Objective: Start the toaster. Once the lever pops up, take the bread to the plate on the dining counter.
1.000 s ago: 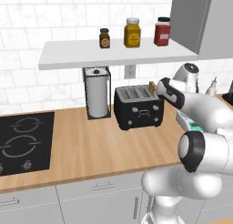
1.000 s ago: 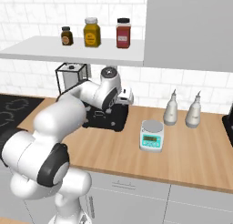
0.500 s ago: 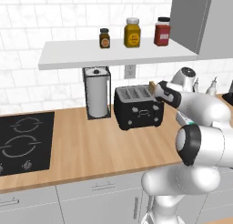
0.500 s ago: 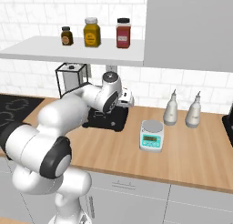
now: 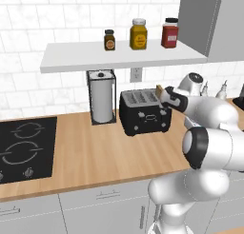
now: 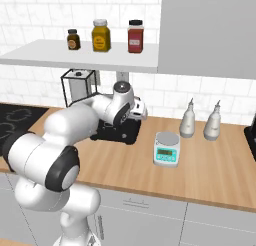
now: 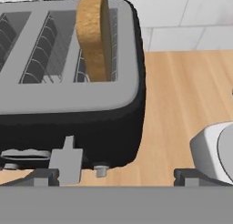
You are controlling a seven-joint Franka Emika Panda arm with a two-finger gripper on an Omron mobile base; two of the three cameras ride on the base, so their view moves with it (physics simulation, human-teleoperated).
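My claw (image 7: 113,175) hangs with its two tips spread wide apart, holding nothing, just at the right end of the toaster (image 5: 144,112). That toaster is a black box with a grey top plate cut by several long slots, and small pale controls on its face. It sits on the wood counter (image 5: 86,152) close to the tiled wall, just beside the paper-towel roll (image 5: 101,99) in its wire stand and under the white shelf (image 5: 119,54) with three jars. Its long side runs along the wall, and the slots run across it, from the front face toward the wall.

The bread (image 7: 94,34) stands upright in the slot nearest my claw, its upper part sticking well above the top plate. It is tan-brown on the crust with a slightly paler broad face. It stands on edge, its long axis vertical, and its broad faces lie parallel to the slot walls. In the left base view I see the bread (image 5: 159,91) as a small tan corner just above my hand.
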